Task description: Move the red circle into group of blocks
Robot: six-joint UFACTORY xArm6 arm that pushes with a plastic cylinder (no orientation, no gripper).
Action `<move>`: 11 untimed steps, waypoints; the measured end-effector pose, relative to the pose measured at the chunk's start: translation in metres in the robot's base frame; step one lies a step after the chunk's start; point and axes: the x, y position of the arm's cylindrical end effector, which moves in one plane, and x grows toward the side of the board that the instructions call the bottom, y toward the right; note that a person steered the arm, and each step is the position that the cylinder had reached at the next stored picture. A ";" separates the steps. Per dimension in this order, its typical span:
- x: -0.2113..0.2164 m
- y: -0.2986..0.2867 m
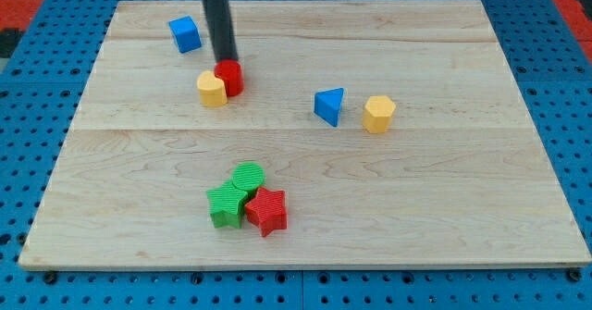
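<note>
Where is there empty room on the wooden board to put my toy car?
Bare wood fills the view's bottom right, below the blue triangle and yellow hexagon. The top right is free too. It is crowded at the top left, where my tip touches the red circle beside the yellow block, and at the green blocks and red star.

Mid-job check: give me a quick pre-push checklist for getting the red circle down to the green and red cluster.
1. My tip behind red circle, at its top side: ok.
2. Red circle free of neighbours: not ok, yellow block touches its left.
3. Path to group clear: ok.
4. Group together: ok, green blocks and red star touching.
5. Tip contact with circle: cannot tell.
</note>
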 end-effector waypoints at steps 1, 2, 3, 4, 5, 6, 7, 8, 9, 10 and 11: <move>0.028 0.031; 0.025 0.015; -0.004 0.002; 0.057 -0.003; 0.099 0.000; 0.110 0.000; 0.103 -0.024; 0.168 -0.011; 0.155 -0.011; 0.116 -0.008; 0.111 0.016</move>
